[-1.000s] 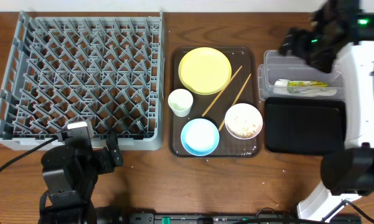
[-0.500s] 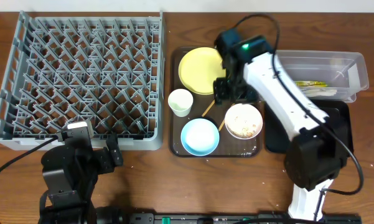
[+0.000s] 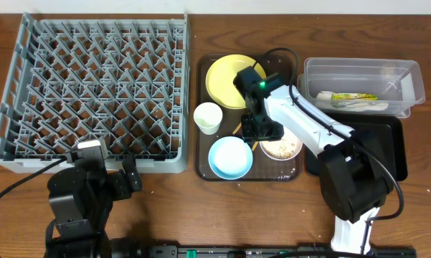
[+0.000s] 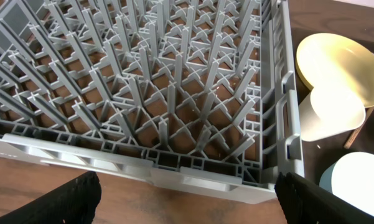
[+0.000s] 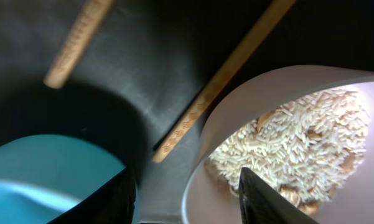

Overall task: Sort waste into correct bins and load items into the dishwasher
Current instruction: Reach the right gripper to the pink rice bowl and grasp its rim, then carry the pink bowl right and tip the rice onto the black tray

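Note:
My right gripper (image 3: pixel 262 132) is open and low over the brown tray. In the right wrist view its fingers (image 5: pixel 190 202) straddle the left rim of the white bowl (image 5: pixel 236 109), which holds rice scraps (image 5: pixel 299 140). The chopsticks (image 5: pixel 227 71) lie beside it, partly hidden under the arm from overhead. The blue bowl (image 3: pixel 230 156), white cup (image 3: pixel 208 117) and yellow plate (image 3: pixel 229 79) are on the tray. The napkin and wrapper (image 3: pixel 355 101) lie in the clear tub (image 3: pixel 358 72). My left gripper (image 4: pixel 187 208) is open and empty before the grey dish rack (image 3: pixel 93 86).
The dark brown serving tray (image 3: pixel 204 168) sits between the rack and the bins. The black tray (image 3: pixel 366 150) lies in front of the clear tub, partly under my right arm. A cable runs off the table's left front.
My right arm has swung left from above the clear tub to the brown tray and dropped onto the white bowl's rim. My left arm has not moved.

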